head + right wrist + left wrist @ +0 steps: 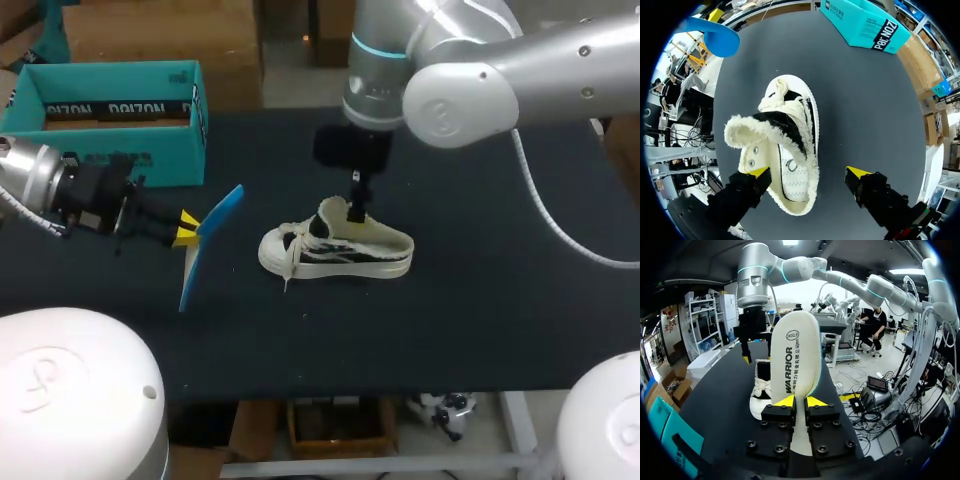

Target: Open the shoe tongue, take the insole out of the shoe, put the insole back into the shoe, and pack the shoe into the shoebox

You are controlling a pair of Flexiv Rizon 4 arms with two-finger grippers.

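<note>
Head view: left gripper (185, 230) is shut around the middle of the insole (212, 245), which hangs in the air over the table's (480, 300) left part, between shoebox (110, 105) and shoe (335, 250). The shoe sits upright near the table's middle, toe toward the left edge. The shoebox is at the far left corner, open side up. Right gripper (808, 172) hangs over the shoe's heel end with fingers wide. One finger (757, 175) is right beside the heel and the other is well apart from it, so it grips nothing.

Risks, as I judge them:
- The insole is pinched only around its middle. It looks thin and bendy, so it may flex, twist or slip in the pads when pushed into the shoe.
- The fleecy rim (747, 131) around the opening looks soft and grabby, so the insole's leading edge may catch and fold there.
- The shoe is light and unclamped, so a push may slide or tip it on the smooth table.
- Loose laces (777, 97) may snag a fingertip.

Materials:
- Insole: long, rounded ends, blue underside, pale fabric top with print.
- Shoe: cream upper with black stripes, fluffy lining, flat pale rubber-looking sole, white laces.
- Shoebox: teal cardboard, rectangular, rigid.
- Table: dark matte cover.
</note>
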